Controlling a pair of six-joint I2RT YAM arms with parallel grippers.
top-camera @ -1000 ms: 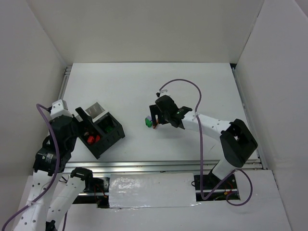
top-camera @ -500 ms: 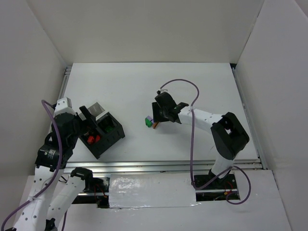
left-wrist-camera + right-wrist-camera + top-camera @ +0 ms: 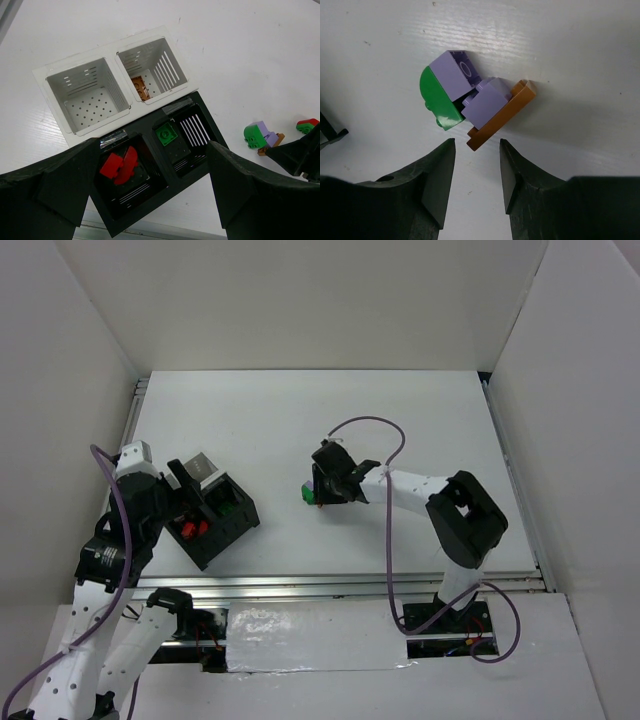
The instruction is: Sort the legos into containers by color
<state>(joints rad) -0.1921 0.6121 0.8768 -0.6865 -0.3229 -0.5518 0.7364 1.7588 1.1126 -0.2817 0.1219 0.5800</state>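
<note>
A clump of legos (image 3: 470,100), made of a green, two lilac and a flat brown piece, lies on the white table (image 3: 580,45). My right gripper (image 3: 476,142) points at it, open with a narrow gap, and the brown plate's corner sits just beyond the fingertips, ungripped. From above, the right gripper (image 3: 318,490) covers most of the clump (image 3: 305,493). My left gripper (image 3: 152,145) hangs wide open over the black containers (image 3: 152,209). One compartment holds red bricks (image 3: 119,165), the other a green brick (image 3: 166,134). A red-and-green piece (image 3: 307,125) lies right of the clump (image 3: 262,136).
A white two-compartment box (image 3: 50,100) adjoins the black one on its far side, with a brown brick (image 3: 142,89) in one cell. White walls enclose the table. An aluminium rail (image 3: 350,585) runs along the near edge.
The right gripper has slid left and lower onto the lego clump, and its jaws have narrowed a lot. The left arm shifted only slightly, its gripper still wide open.
</note>
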